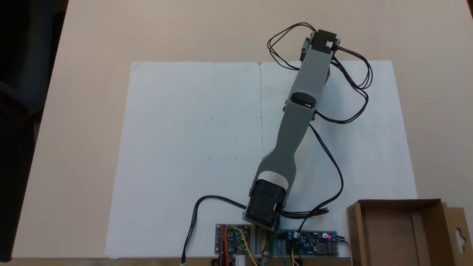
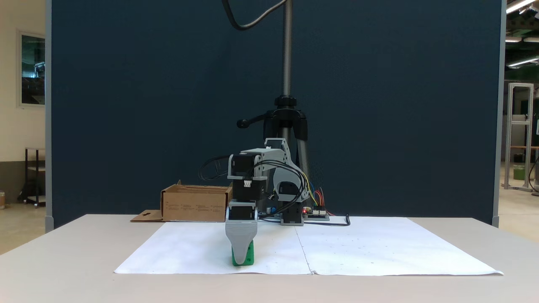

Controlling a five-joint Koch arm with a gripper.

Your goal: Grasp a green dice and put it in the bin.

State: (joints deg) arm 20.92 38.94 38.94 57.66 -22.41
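The green dice (image 2: pixel 250 255) sits on the white paper near its front edge in a fixed view, mostly covered by a grey finger. My gripper (image 2: pixel 241 260) points down at a slant at the dice, its tip reaching the paper. One jaw stands in front of the dice and the other is hidden behind, so the jaw state is unclear. From above, the grey arm (image 1: pixel 295 122) stretches to the far edge of the paper, and its wrist motor (image 1: pixel 325 40) covers the dice and fingers. The bin (image 1: pixel 399 202), a brown cardboard box, stands beside the arm's base (image 2: pixel 196 204).
Two white paper sheets (image 1: pixel 192 147) cover the table's middle. Circuit boards (image 1: pixel 314 244) and loose black cables (image 1: pixel 332 173) lie by the arm's base. A tripod (image 2: pixel 286 122) and a dark blue partition stand behind the table.
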